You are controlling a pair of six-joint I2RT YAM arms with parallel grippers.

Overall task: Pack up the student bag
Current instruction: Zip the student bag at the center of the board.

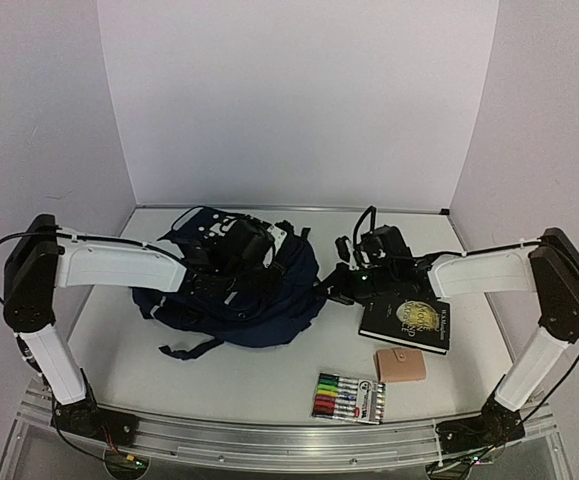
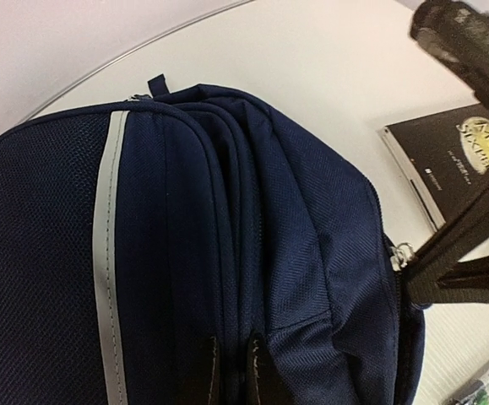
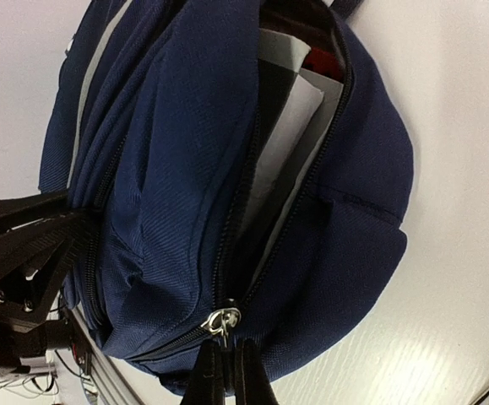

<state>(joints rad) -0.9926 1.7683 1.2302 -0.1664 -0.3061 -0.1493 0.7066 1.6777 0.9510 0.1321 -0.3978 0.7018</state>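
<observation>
White worktop (image 1: 169, 360) carries everything here, with pale walls round its far side. The largest thing on it is the navy-blue fabric student bag (image 1: 259, 310), a backpack with a light grey stripe. It lies slumped on its side left of centre and towards the back, dark straps trailing off its near-left edge. In the right wrist view one zipped compartment gapes open, showing grey lining, pale sheets and a small patch of red deep inside. To the right of the bag, and a little nearer, lies a flat black book with a gold round emblem on its cover (image 1: 406, 322), one corner close to the bag. Nearer the front edge sits a flat pack of coloured marker pens (image 1: 349, 398), caps in a row, well apart from the bag. Between pack and book rests a small tan leather-look wallet (image 1: 400, 364). The left hand (image 2: 231, 371) is pressed together on a fold of the bag's blue fabric beside the seams. The right hand (image 3: 225, 375) is pressed together too, pinching the small silver metal zipper pull (image 3: 223, 319) at the end of the open compartment.
</observation>
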